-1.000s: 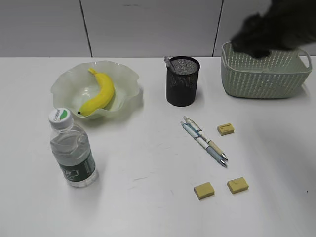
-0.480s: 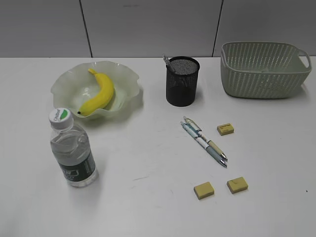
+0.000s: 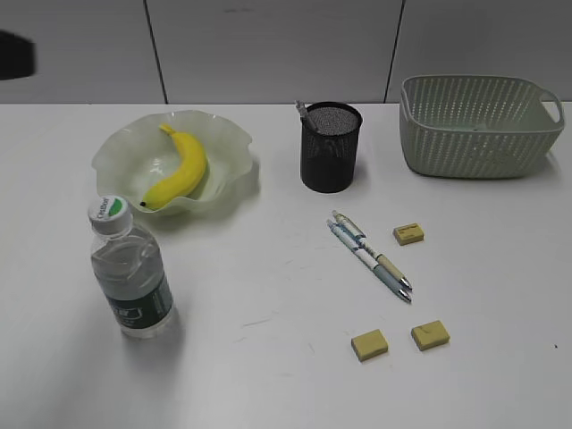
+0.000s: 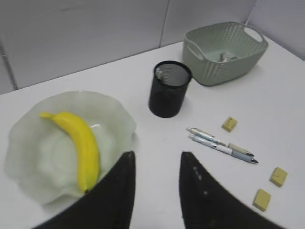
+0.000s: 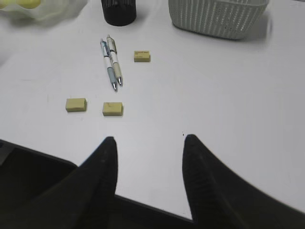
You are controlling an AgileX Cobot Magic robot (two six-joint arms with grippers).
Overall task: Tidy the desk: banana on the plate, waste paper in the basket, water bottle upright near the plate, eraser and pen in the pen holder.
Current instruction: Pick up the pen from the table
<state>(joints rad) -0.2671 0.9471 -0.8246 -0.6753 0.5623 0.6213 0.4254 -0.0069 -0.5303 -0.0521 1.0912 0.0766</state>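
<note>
Right arm has cleared off the basket [image 3: 481, 125] since a second ago, and a dark blur, likely the left arm, now shows at the exterior view's top-left edge, cut off. Objects on the desk [image 3: 268, 357] haven't shifted. Banana [image 3: 181, 168] lies in the plate [image 3: 228, 143]; water bottle [image 3: 130, 273] stands upright just in front of the plate, cap on. Waste paper [image 4: 227, 57] sits inside the basket, visible only in the left wrist view and small, hard to make out. Pen holder [image 3: 330, 147] stands between plate and basket with one pen-like tip [image 3: 305, 113] poking over its rim; contents otherwise hidden by mesh. Two pens [image 3: 371, 256] lie side by side, touching, in front of the holder. Three erasers loose on the desk: one [image 3: 408, 234] just right of the pens, two [image 3: 369, 344] [image 3: 430, 334] nearer the front edge. Left gripper [image 4: 157, 160] hangs high at the far left, short of the plate, jaws spread, nothing between them. Right gripper [image 5: 148, 143] hovers over bare desk near the front erasers, jaws apart, empty.
</note>
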